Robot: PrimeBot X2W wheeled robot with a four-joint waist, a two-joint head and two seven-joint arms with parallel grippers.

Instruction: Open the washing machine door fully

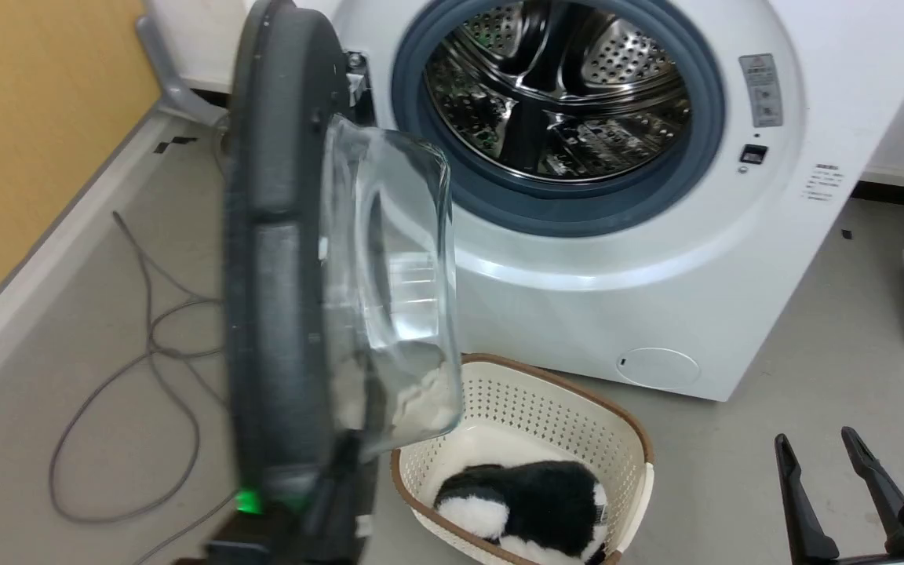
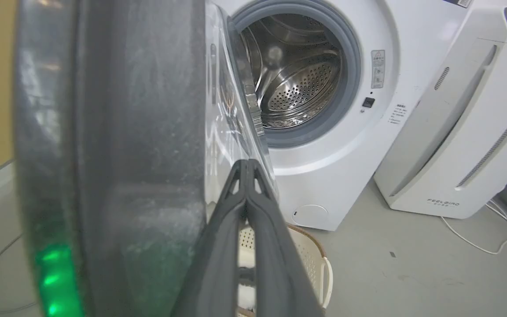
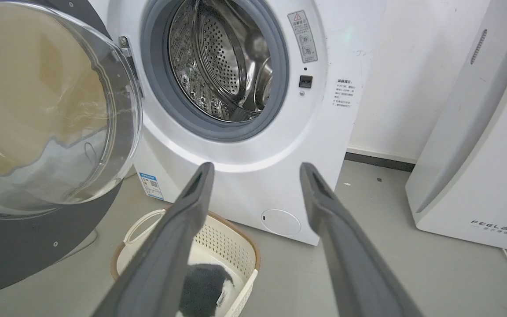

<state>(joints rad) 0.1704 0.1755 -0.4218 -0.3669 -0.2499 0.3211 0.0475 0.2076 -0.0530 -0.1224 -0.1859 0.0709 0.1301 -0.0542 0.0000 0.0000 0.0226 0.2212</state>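
We see the large round washing machine door (image 1: pixel 279 259), glossy on its dark face and matte dark grey at the rim. It is swung out from the big white boxy washing machine (image 1: pixel 617 314) on the hinge at the left of the opening. It stands edge-on to the head camera, roughly square to the machine's front. Its clear, bulging glass bowl (image 1: pixel 389 282) juts from the inner side, smooth and full of reflections. Behind it the opening lies bare: a shiny, ribbed, perforated steel drum (image 1: pixel 562 86) ringed by a smooth blue-grey rubber gasket (image 1: pixel 703 133). A small round flap (image 1: pixel 657 367) sits low on the white front.

The left gripper (image 2: pixel 247 165) has its two long dark fingers pressed together, tips meeting, just beside the door's inner face by the glass. We cannot tell whether they touch it. The right gripper (image 1: pixel 814 436) is well apart from the door, fingers spread wide with nothing between them.

On the smooth grey floor (image 1: pixel 734 486) before the machine stands a cream plastic basket (image 1: pixel 577 408) with lattice walls and a brown rim, holding a fluffy black-and-white plush toy (image 1: pixel 530 502). A thin grey cable (image 1: pixel 146 314) loops to the left. A white slotted appliance (image 2: pixel 456 132) stands to the machine's right.
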